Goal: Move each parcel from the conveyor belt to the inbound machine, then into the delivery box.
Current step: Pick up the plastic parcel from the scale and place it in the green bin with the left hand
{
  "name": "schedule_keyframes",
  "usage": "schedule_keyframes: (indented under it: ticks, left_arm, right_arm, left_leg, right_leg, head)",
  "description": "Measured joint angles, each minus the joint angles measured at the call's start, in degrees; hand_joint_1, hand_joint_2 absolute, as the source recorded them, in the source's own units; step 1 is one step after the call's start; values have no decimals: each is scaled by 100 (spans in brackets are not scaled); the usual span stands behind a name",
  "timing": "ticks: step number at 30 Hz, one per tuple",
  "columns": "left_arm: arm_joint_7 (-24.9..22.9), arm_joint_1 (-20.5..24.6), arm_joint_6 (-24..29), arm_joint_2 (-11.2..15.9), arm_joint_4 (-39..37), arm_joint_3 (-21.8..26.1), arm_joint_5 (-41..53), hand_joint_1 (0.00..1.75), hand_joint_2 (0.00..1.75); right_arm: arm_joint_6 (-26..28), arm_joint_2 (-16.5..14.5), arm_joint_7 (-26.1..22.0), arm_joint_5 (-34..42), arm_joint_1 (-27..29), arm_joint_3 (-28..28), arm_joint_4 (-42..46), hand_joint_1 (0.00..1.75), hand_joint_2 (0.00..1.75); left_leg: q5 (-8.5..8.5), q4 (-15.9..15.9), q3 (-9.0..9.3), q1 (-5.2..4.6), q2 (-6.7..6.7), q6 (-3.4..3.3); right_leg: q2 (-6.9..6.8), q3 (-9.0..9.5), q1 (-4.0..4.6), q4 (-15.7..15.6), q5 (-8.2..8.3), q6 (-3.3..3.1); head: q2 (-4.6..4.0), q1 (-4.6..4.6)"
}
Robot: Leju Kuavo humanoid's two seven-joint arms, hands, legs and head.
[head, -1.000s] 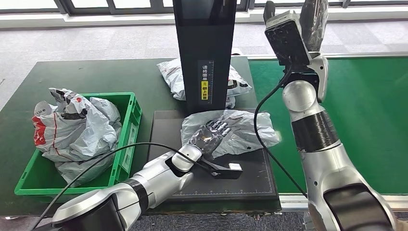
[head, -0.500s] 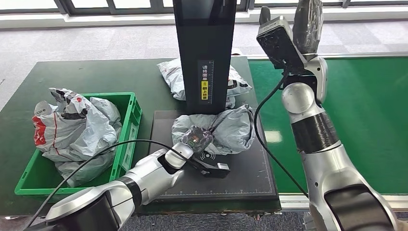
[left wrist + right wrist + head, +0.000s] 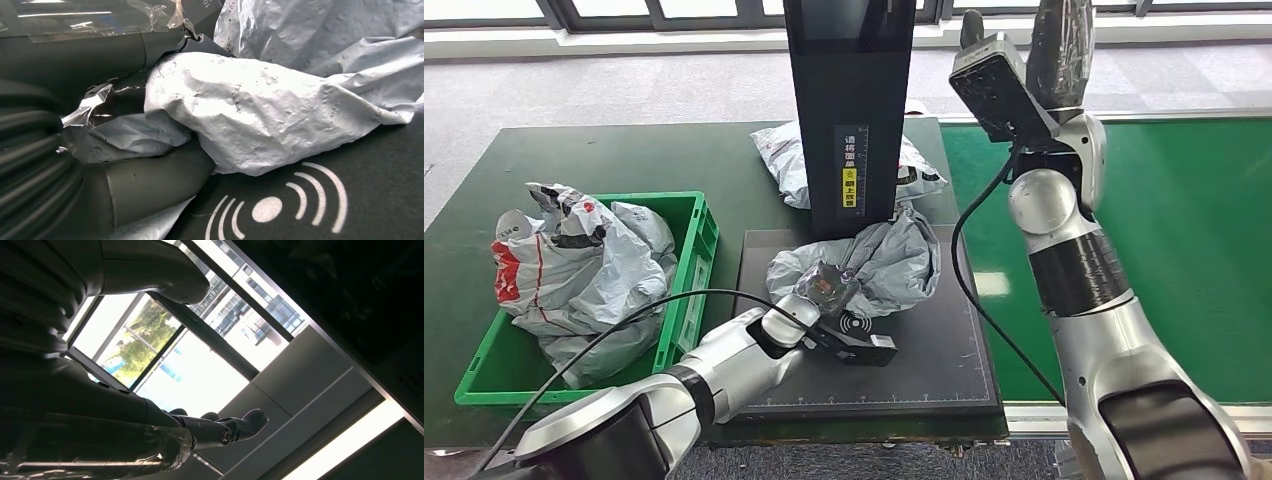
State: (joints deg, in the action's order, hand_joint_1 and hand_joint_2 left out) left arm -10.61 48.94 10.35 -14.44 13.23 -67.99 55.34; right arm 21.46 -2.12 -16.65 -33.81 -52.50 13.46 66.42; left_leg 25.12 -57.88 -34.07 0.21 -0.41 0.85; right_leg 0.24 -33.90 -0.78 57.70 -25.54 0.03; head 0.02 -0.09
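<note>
The left hand [image 3: 826, 285] is gripping a crumpled grey plastic mailer parcel [image 3: 879, 262], bunching it on the black scanner pad [image 3: 924, 355]. The raised right hand [image 3: 1061, 45] is holding nothing, fingers apart.

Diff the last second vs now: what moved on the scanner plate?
The left hand, which lay flat on the grey parcel, closed on it and bunched it up, dragging it left across the black plate and uncovering the plate's white signal mark. The raised right hand drifted slightly left. The green bin and its parcels are unchanged.
</note>
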Motion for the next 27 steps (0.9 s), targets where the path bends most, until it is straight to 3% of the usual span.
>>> schedule_keyframes:
  ticks: [9, 16, 22, 27]
  left_arm:
    - [-51, 0, 543, 215, 7, 199, 195, 175, 175]
    - [-187, 3, 1131, 443, 102, 669, 277, 175, 175]
    - [-784, -67, 2192, 793, 545, 935, 1588, 175, 175]
    - [-861, -116, 2282, 880, 698, 1072, 1908, 175, 175]
  right_arm:
    - [14, 69, 57, -78, 152, 1, 254, 0, 175]
    - [19, 186, 126, -163, 385, 1, 538, 0, 175]
    - [197, 360, 38, -179, 671, 1, 806, 0, 175]
    - [230, 404, 13, -158, 740, 1, 859, 0, 175]
  left_leg:
    - [0, 0, 0, 0, 1, 0]
    - [0, 0, -1, 0, 1, 0]
    - [0, 0, -2, 0, 1, 0]
    - [0, 0, -2, 0, 0, 0]
  right_leg:
    - [1, -4, 1, 0, 0, 0]
    - [1, -6, 0, 0, 0, 0]
    - [1, -7, 0, 0, 0, 0]
    - [1, -7, -1, 0, 0, 0]
  head:
    - [0, 0]
    - [0, 1]
    - [0, 0]
    - [0, 1]
